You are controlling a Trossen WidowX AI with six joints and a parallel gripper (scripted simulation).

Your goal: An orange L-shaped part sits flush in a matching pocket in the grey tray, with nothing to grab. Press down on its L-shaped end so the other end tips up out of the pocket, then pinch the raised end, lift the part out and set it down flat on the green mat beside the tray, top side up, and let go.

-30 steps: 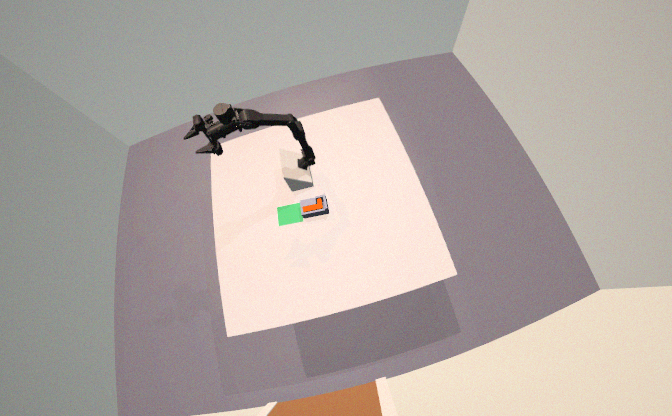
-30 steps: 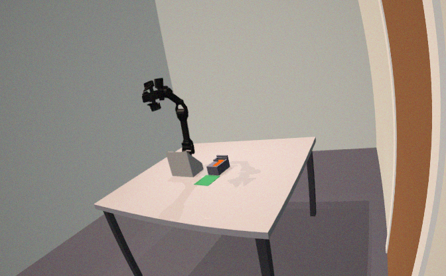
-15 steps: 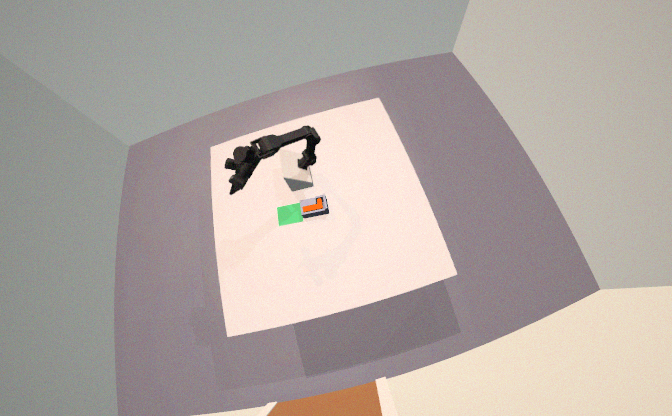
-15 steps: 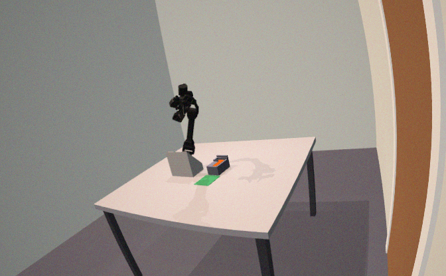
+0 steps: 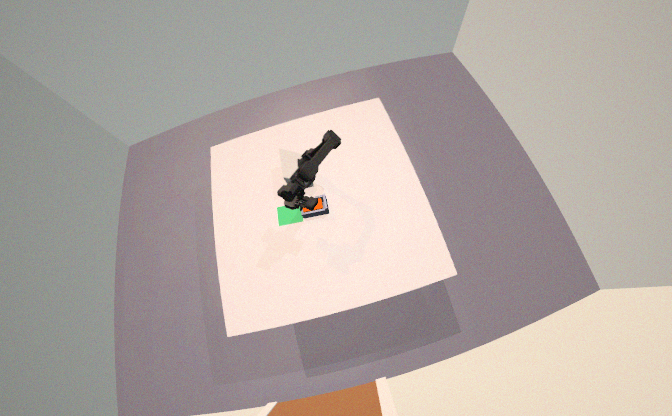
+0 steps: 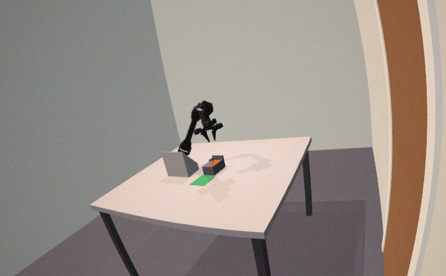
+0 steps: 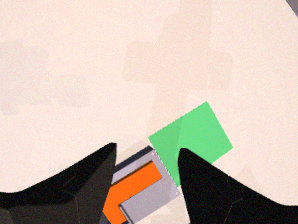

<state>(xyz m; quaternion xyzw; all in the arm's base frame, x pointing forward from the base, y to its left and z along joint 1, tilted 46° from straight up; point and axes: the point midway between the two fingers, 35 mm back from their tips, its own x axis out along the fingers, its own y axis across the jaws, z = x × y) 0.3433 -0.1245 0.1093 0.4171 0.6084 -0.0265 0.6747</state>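
From the top view, the black, angular arm (image 5: 312,162) is reaching across a matte, off-white square table (image 5: 380,289). Its gripper (image 5: 293,198) is hanging above the join between a flat green mat (image 5: 288,217) and a small grey tray (image 5: 323,210). The orange L-shaped part (image 5: 314,206) is showing as a bright patch inside the tray, partly covered by the gripper.

From the exterior view, the arm is rising from a pale grey wedge-shaped base block (image 6: 176,164) and folding over, with the gripper (image 6: 210,137) pointing down, well above the tray (image 6: 214,167). Its pointed fingers are standing partly apart with nothing between them. The tray is a boxy, dark grey block, and the part (image 6: 213,162) is lying in its top face as a flat orange strip. The mat (image 6: 202,180) is lying thin and flat on the table (image 6: 252,219), just in front of the tray. The table has a thin top and slim dark legs.

From the wrist view, two dark, tapering fingers are framing the scene from above, half open and empty. Between them the part (image 7: 136,188) is sitting in the tray's (image 7: 156,201) pocket, its long bar running up to the right and its short foot turning down at the lower left. The mat (image 7: 200,137) is a smooth green square touching the tray's upper right edge.
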